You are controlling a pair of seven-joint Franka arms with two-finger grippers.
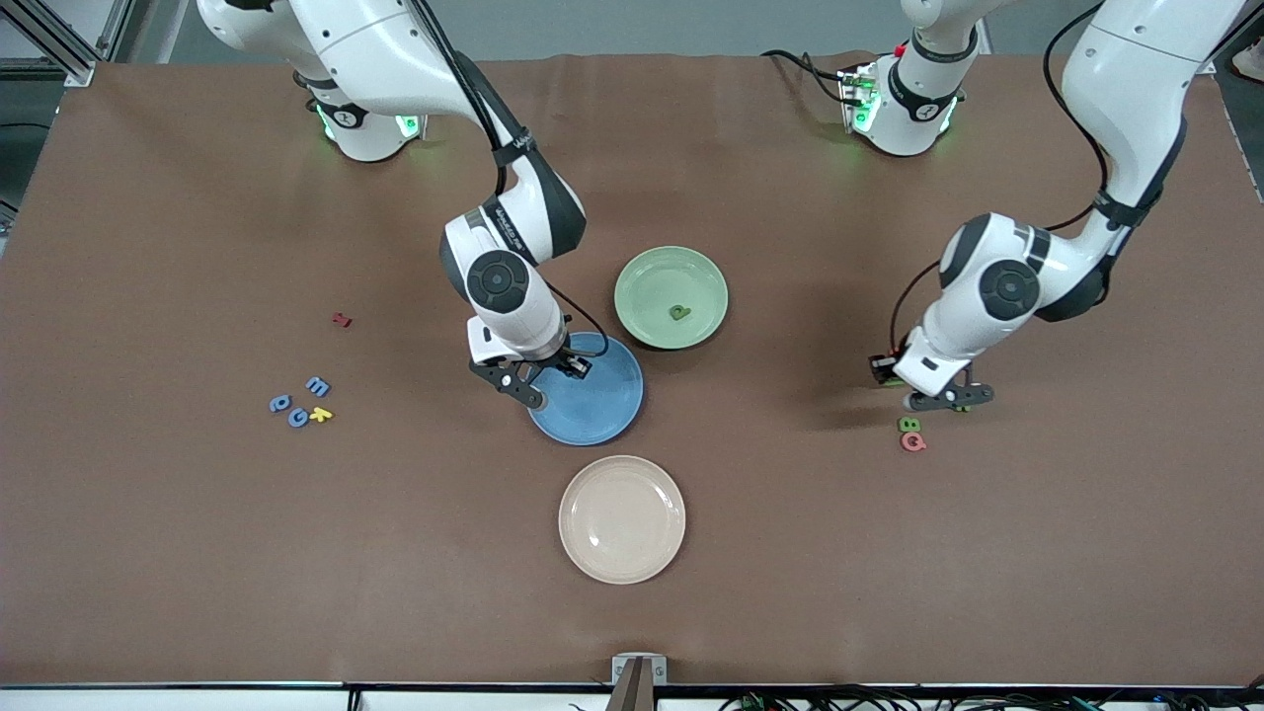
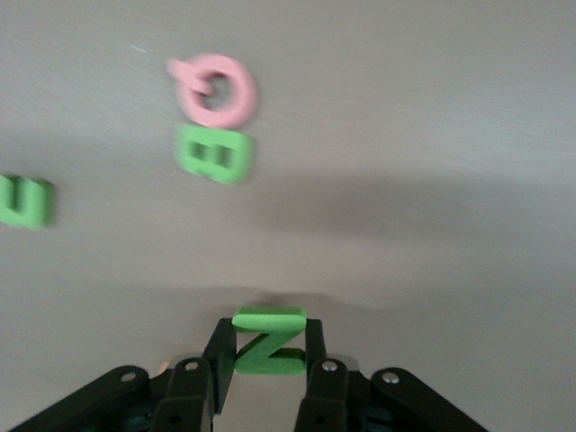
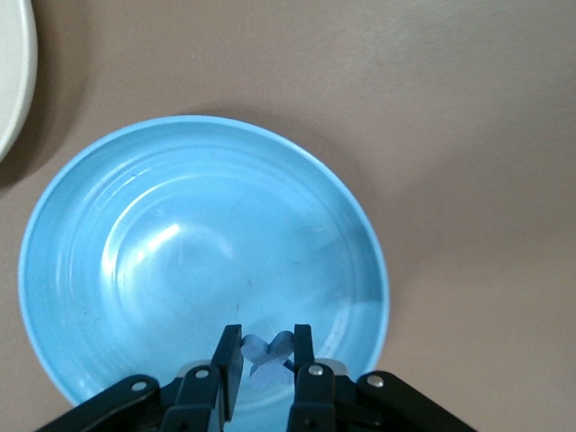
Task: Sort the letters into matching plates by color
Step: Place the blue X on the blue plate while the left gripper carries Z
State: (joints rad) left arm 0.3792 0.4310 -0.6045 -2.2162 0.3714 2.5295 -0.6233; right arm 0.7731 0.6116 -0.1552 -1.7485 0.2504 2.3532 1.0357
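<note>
My right gripper (image 1: 539,381) hangs over the edge of the blue plate (image 1: 602,400), shut on a small blue letter X (image 3: 270,354) above the plate's (image 3: 180,261) floor. My left gripper (image 1: 946,399) is low over the table toward the left arm's end, shut on a green letter Z (image 2: 268,342). Beside it on the table lie a green B (image 1: 909,424) and a green U (image 2: 25,200). The light green plate (image 1: 652,276) holds one green letter (image 1: 679,313). Three blue letters (image 1: 296,402) lie in a cluster toward the right arm's end.
A cream plate (image 1: 622,518) stands nearer the front camera than the blue plate. A pink Q (image 1: 913,442) touches the green B. A yellow letter (image 1: 322,415) lies with the blue cluster, and a red letter (image 1: 342,319) sits farther back.
</note>
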